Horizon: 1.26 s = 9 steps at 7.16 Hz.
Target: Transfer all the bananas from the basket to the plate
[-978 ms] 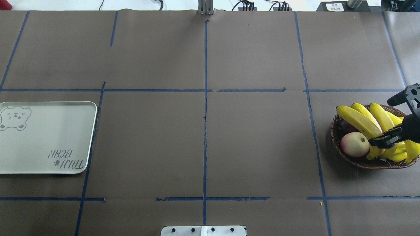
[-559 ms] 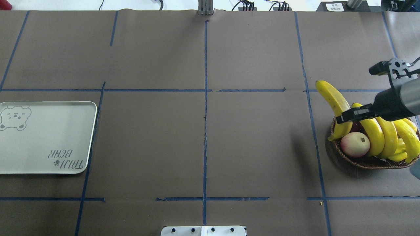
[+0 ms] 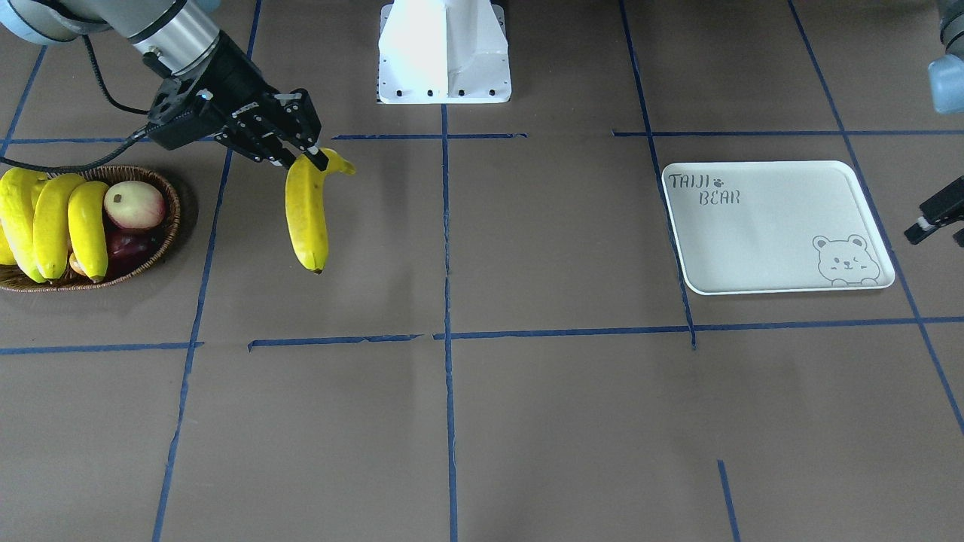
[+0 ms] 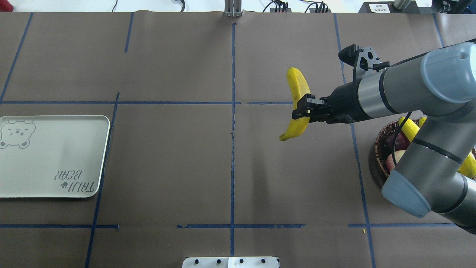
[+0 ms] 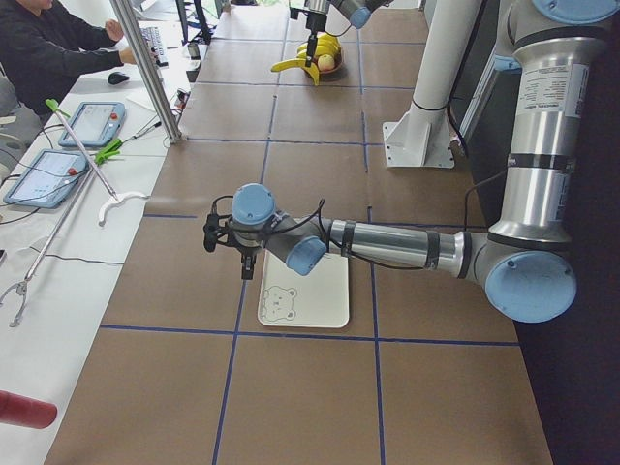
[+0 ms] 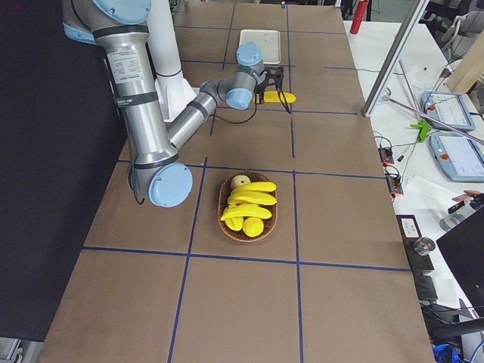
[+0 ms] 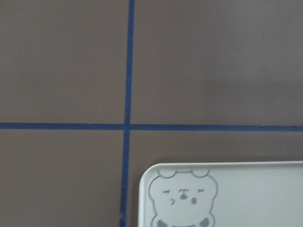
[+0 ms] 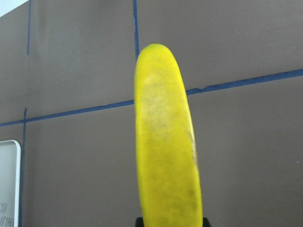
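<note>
Overhead exterior shows the right gripper [image 4: 301, 111] clenched on one banana [image 4: 297, 83], aloft clear of the basket [image 4: 378, 149] holding three bananas [image 3: 53, 222]. The plate [image 4: 48, 167] sits far from the basket; the left gripper [image 3: 931, 217] is open and empty.

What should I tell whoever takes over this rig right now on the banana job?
Right gripper: shut on one banana, held in the air between the basket and the blue centre tape line.
Left gripper: beside the plate, at its bear end; open and empty.
Three bananas lie in the basket; the plate is bare.
Done: none delivered. Left: all four.
</note>
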Tool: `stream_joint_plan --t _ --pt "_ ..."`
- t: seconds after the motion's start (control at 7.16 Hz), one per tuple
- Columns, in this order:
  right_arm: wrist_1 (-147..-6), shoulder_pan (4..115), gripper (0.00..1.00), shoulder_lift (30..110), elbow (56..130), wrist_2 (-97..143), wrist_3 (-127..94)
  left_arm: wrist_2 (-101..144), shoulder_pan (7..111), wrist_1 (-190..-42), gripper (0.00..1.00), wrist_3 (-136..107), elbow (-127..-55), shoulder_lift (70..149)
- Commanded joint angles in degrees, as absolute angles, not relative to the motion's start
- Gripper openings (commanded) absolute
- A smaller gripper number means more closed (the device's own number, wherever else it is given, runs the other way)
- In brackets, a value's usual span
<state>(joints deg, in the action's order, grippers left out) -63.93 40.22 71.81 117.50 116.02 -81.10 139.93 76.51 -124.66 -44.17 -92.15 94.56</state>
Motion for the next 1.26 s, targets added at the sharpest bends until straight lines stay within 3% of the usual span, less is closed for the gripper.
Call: stream_joint_plan --t 0.0,0.28,0.56,1.12 --pt "-56.5 33.0 0.01 69.7 115.8 106.1 -85.4 140.1 66.7 -134.9 0.99 -72.3 -92.6 104.1" --pt "-51.8 29.8 0.0 69.5 114.3 103.4 -84.8 139.8 59.6 -145.9 0.99 -94.1 -92.9 110.0" --pt "-51.6 28.0 0.0 69.4 113.1 103.5 -81.7 139.6 52.4 -147.5 0.99 -110.0 -94.5 118.6" --pt "-51.6 26.2 0.0 65.8 112.9 103.4 -82.0 122.6 39.2 -147.1 0.99 -112.8 -94.4 123.8"
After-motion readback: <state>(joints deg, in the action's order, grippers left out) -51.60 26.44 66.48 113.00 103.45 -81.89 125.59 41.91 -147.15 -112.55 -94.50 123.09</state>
